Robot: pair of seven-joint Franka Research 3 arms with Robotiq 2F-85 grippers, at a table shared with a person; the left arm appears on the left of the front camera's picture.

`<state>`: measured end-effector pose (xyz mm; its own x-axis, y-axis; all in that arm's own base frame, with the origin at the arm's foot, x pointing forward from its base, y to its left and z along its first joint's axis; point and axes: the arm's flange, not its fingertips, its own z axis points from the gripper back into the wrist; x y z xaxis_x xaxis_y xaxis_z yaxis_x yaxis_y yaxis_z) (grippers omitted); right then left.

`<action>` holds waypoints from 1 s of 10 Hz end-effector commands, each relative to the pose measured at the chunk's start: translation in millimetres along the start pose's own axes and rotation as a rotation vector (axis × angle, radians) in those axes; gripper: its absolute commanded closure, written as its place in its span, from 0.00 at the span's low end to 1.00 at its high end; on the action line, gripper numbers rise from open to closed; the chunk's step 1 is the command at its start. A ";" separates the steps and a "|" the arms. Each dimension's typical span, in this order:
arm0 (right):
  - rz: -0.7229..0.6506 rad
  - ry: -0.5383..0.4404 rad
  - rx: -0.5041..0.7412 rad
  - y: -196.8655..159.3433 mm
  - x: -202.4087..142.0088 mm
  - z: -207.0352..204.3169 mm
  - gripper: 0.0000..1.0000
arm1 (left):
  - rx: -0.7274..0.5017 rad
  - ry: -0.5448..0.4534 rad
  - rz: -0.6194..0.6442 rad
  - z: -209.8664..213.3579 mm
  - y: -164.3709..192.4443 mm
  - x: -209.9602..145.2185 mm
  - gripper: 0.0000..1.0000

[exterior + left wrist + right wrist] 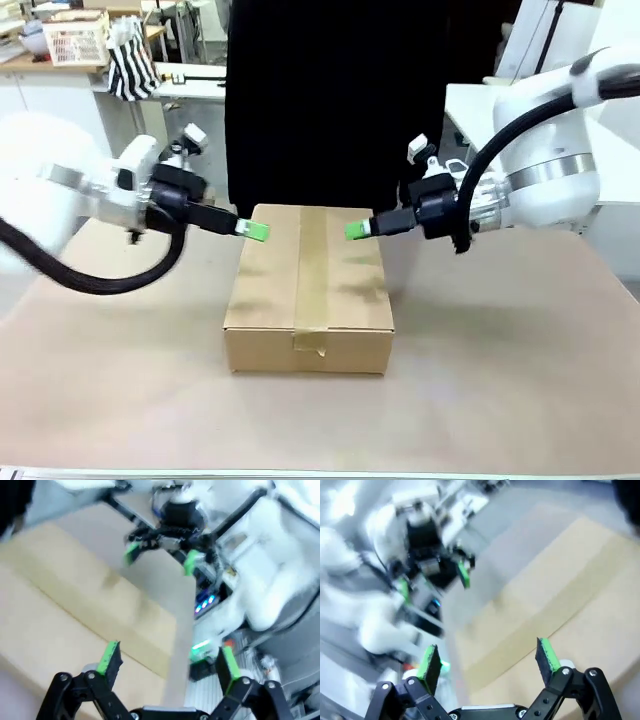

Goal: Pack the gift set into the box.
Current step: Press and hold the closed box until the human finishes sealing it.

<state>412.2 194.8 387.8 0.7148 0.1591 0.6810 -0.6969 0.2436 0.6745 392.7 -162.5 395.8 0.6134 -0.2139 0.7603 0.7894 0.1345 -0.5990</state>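
The box stands shut in the middle of the table, with a strip of brown tape along its top seam. The gift set is hidden. My left gripper hovers over the box's far left edge, pointing right. My right gripper hovers over the far right part, pointing left at it. In the left wrist view my left gripper is open and empty above the box, with the right gripper facing it. In the right wrist view my right gripper is open and empty over the box.
A person in dark clothing stands at the far side, right behind the box. The brown table has free room on both sides and in front. A striped bag and a basket sit far back left.
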 end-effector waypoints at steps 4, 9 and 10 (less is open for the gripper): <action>-0.367 -0.366 0.155 30.5 -36.1 168.5 0.00 | -0.022 -0.406 0.345 138.0 -45.5 -48.6 0.00; -0.362 -0.363 0.120 20.6 -13.0 180.1 0.00 | -0.004 -0.380 0.361 158.4 -17.1 -10.3 0.00; -0.362 -0.363 0.120 20.6 -13.0 180.1 0.00 | -0.004 -0.380 0.361 158.4 -17.1 -10.3 0.00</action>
<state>379.1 23.8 439.3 0.8594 -0.2499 0.4461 -0.4283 0.1249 0.8950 380.5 -13.0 434.4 0.8012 0.2287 0.5530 0.5401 0.1213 -0.8328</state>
